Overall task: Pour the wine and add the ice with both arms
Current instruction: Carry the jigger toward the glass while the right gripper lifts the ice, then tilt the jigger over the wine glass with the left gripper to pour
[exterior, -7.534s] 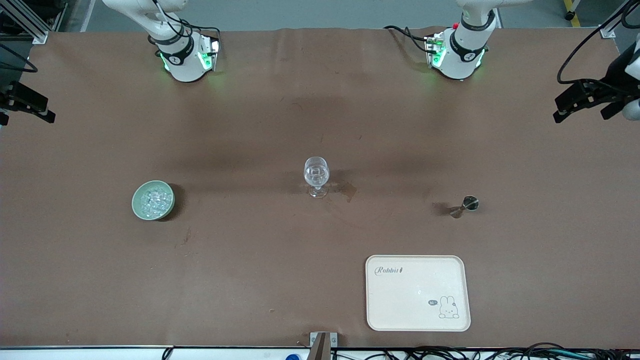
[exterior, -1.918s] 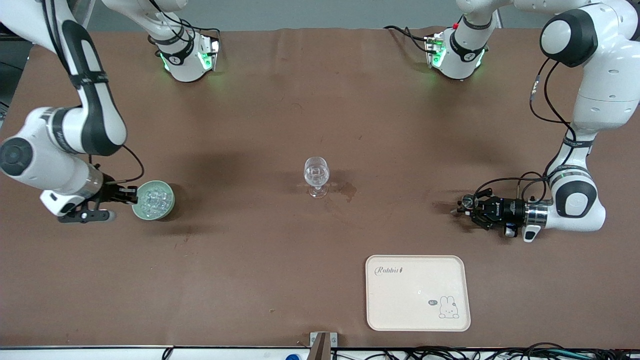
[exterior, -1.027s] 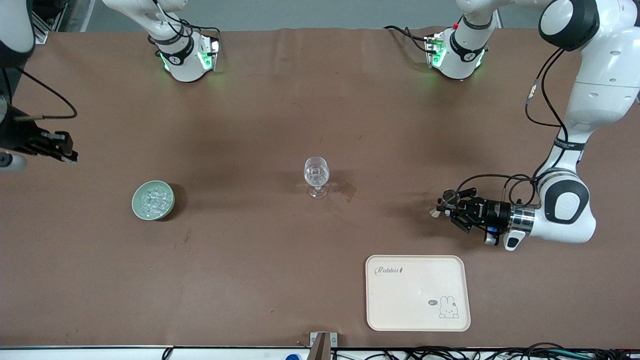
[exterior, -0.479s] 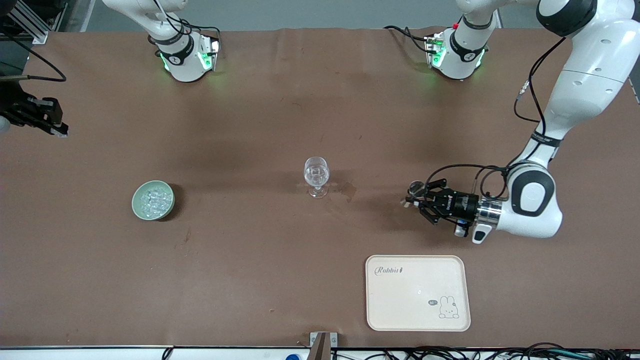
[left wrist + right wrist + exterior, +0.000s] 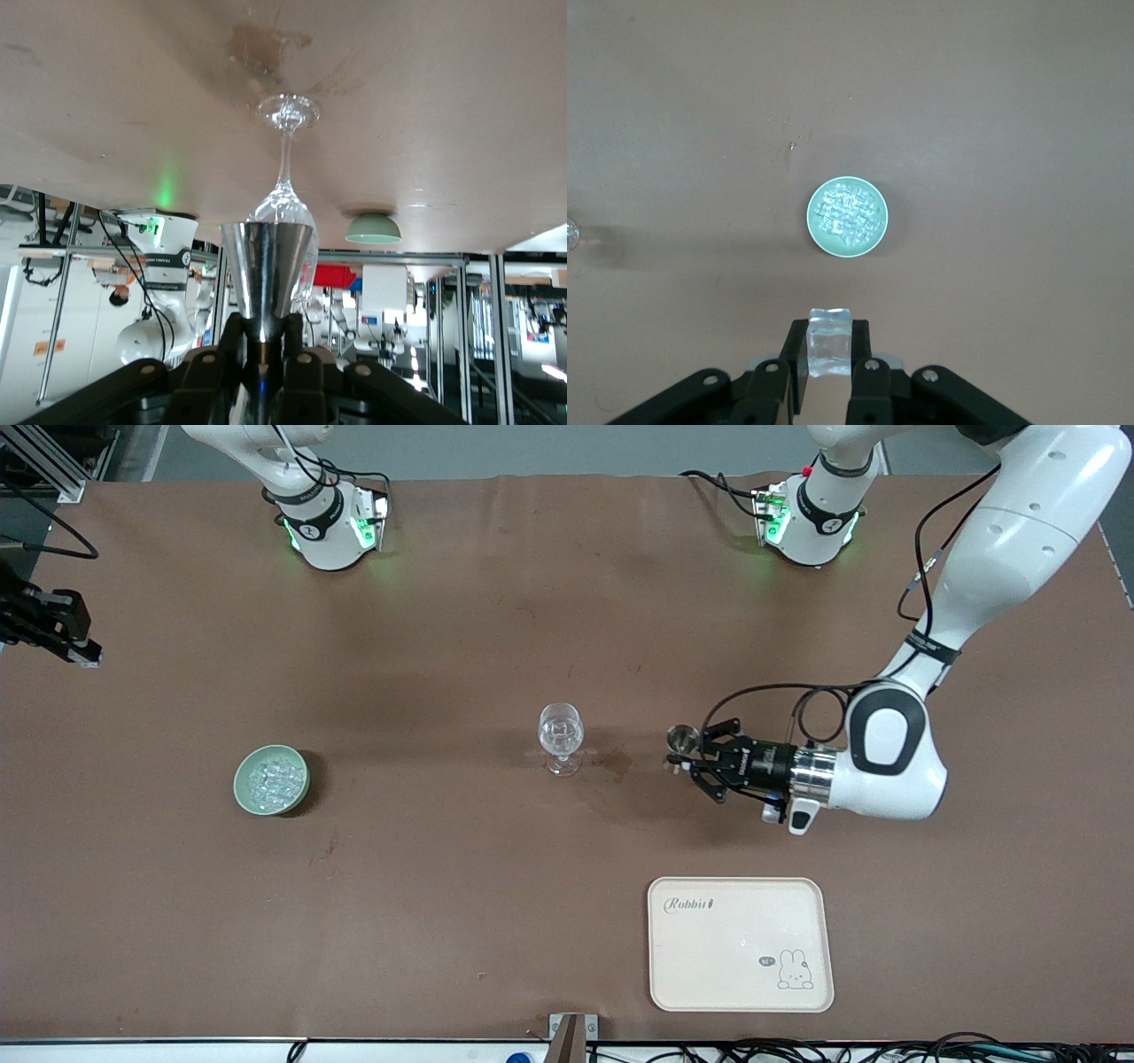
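A clear stemmed glass (image 5: 561, 737) (image 5: 285, 168) stands mid-table. My left gripper (image 5: 687, 753) (image 5: 266, 341) is shut on the waist of a steel jigger (image 5: 679, 737) (image 5: 267, 266), held upright just beside the glass toward the left arm's end. Any wine is hidden inside the jigger. A pale green bowl (image 5: 241, 788) (image 5: 809, 215) of ice (image 5: 271, 778) (image 5: 846, 215) sits toward the right arm's end. My right gripper (image 5: 87, 657) (image 5: 830, 352) is high over the table near that bowl, shut on one ice cube (image 5: 830, 341).
A cream tray (image 5: 740, 992) with a rabbit print lies nearer the front camera than the jigger. A dark stain (image 5: 616, 762) marks the brown table between glass and jigger. Both arm bases stand along the table's edge farthest from the camera.
The left arm has carried the jigger along the table toward the glass. The right gripper, which left the bowl with a cube, has drifted a little farther from the bowl.
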Action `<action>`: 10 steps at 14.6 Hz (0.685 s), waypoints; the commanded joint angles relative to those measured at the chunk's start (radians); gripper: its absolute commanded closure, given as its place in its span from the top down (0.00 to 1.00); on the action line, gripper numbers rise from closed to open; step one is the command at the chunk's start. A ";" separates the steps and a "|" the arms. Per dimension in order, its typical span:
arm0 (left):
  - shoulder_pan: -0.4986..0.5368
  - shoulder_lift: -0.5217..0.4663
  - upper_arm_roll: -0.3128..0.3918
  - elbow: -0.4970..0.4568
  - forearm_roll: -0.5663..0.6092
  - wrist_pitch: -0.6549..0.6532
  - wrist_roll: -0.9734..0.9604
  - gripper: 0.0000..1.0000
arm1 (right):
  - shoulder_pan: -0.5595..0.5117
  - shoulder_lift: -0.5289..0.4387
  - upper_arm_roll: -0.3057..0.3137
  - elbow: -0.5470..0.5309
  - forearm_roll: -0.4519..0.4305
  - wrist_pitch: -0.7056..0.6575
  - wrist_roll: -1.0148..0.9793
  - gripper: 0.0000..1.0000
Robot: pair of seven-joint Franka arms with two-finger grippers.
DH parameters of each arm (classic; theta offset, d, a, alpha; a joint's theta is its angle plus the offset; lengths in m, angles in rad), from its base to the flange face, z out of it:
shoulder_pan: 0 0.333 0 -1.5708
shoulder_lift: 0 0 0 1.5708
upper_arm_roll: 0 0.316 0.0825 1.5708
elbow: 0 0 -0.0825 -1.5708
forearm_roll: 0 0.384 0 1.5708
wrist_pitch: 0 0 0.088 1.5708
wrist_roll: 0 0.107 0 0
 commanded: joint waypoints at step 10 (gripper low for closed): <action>-0.187 -0.170 0.007 -0.068 0.057 0.212 -0.252 0.01 | -0.007 0.055 0.004 0.059 0.013 -0.006 0.000 0.05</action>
